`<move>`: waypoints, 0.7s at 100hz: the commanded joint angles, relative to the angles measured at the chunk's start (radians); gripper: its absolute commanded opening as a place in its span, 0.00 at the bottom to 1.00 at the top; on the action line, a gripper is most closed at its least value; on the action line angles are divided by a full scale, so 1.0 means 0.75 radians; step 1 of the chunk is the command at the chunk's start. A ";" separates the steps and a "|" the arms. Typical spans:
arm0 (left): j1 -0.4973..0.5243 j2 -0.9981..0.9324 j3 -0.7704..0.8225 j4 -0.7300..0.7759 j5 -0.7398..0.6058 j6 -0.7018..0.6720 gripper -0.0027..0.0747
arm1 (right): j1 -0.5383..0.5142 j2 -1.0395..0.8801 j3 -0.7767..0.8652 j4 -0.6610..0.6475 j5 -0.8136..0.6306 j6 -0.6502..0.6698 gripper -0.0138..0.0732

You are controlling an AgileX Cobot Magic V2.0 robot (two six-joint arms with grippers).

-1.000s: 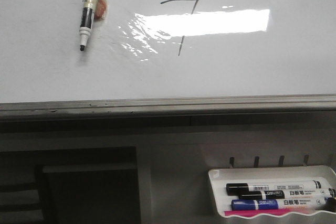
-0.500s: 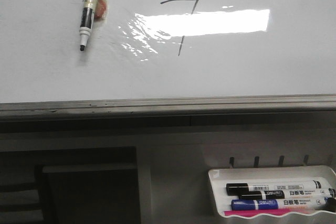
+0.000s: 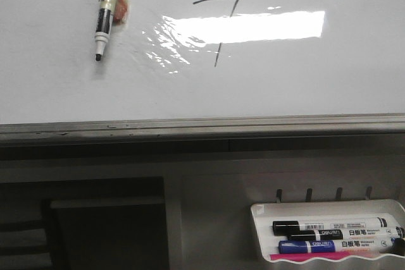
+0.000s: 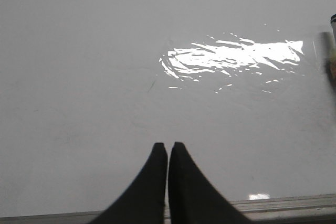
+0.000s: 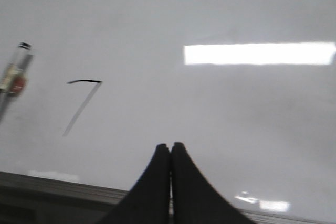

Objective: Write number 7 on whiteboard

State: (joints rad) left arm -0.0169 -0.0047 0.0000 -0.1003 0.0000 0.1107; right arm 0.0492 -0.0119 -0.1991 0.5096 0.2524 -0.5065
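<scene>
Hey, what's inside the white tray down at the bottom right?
The tray holds two black-capped markers and a blue-capped marker lying flat, with a pink strip along the front. The tray's front wall hides anything lower.

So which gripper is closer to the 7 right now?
Right, likely: the number 7 shows in the right gripper wrist view; the left gripper view stops at the marker.

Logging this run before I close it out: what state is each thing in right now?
number 7: fully drawn, top stroke and slanted downstroke.
whiteboard: bears the 7, glare across it.
black marker: uncapped, tip down, hanging against the board, held by neither hand.
left hand: shut, empty.
right hand: shut, empty.
marker tray: holds capped markers lying flat.
</scene>
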 commanded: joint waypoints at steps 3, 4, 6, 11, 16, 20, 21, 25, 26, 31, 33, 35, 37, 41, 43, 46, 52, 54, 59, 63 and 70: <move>0.004 -0.039 0.046 -0.010 -0.092 -0.014 0.01 | -0.007 -0.013 0.012 -0.555 -0.210 0.440 0.08; 0.004 -0.039 0.046 -0.010 -0.092 -0.014 0.01 | -0.007 -0.013 0.021 -0.577 -0.216 0.475 0.08; 0.004 -0.039 0.046 -0.010 -0.092 -0.014 0.01 | -0.007 -0.013 0.035 -0.634 -0.233 0.502 0.08; 0.004 -0.039 0.046 -0.010 -0.092 -0.014 0.01 | -0.007 -0.013 0.069 -0.706 -0.255 0.540 0.08; 0.004 -0.039 0.046 -0.010 -0.092 -0.014 0.01 | -0.007 -0.013 0.106 -0.726 -0.260 0.540 0.08; 0.004 -0.039 0.046 -0.010 -0.092 -0.014 0.01 | -0.007 -0.013 0.139 -0.740 -0.260 0.540 0.08; 0.004 -0.039 0.046 -0.010 -0.092 -0.014 0.01 | -0.007 -0.013 0.144 -0.739 -0.260 0.540 0.08; 0.004 -0.039 0.046 -0.010 -0.092 -0.014 0.01 | -0.007 -0.013 0.176 -0.750 -0.263 0.540 0.08; 0.004 -0.039 0.046 -0.010 -0.092 -0.014 0.01 | -0.007 -0.013 0.181 -0.754 -0.271 0.540 0.08; 0.004 -0.039 0.046 -0.010 -0.092 -0.014 0.01 | -0.007 -0.016 0.219 -0.760 -0.297 0.540 0.08; 0.004 -0.039 0.046 -0.010 -0.092 -0.014 0.01 | -0.007 -0.018 0.234 -0.760 -0.310 0.540 0.08; 0.004 -0.039 0.046 -0.010 -0.092 -0.014 0.01 | -0.007 -0.022 0.251 -0.760 -0.320 0.540 0.08; 0.004 -0.039 0.046 -0.010 -0.092 -0.014 0.01 | -0.007 -0.025 0.268 -0.760 -0.337 0.540 0.08; 0.004 -0.039 0.046 -0.010 -0.092 -0.014 0.01 | -0.007 -0.025 0.305 -0.760 -0.373 0.540 0.08; 0.004 -0.039 0.046 -0.010 -0.092 -0.014 0.01 | -0.007 -0.025 0.318 -0.760 -0.397 0.540 0.08; 0.004 -0.039 0.046 -0.010 -0.092 -0.014 0.01 | -0.007 -0.025 0.321 -0.750 -0.372 0.540 0.08; 0.004 -0.039 0.046 -0.010 -0.092 -0.014 0.01 | -0.007 -0.025 0.321 -0.747 -0.337 0.540 0.08; 0.004 -0.039 0.046 -0.010 -0.092 -0.014 0.01 | -0.007 -0.025 0.321 -0.747 -0.337 0.538 0.08; 0.004 -0.039 0.046 -0.010 -0.092 -0.014 0.01 | -0.007 -0.025 0.321 -0.747 -0.337 0.535 0.08; 0.004 -0.039 0.046 -0.010 -0.092 -0.014 0.01 | -0.007 -0.025 0.321 -0.747 -0.337 0.535 0.08; 0.004 -0.039 0.046 -0.010 -0.092 -0.014 0.01 | -0.007 -0.025 0.321 -0.747 -0.344 0.535 0.08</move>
State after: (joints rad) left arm -0.0169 -0.0047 0.0000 -0.1003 0.0000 0.1107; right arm 0.0492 -0.0119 0.0094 -0.0440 0.0793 -0.1026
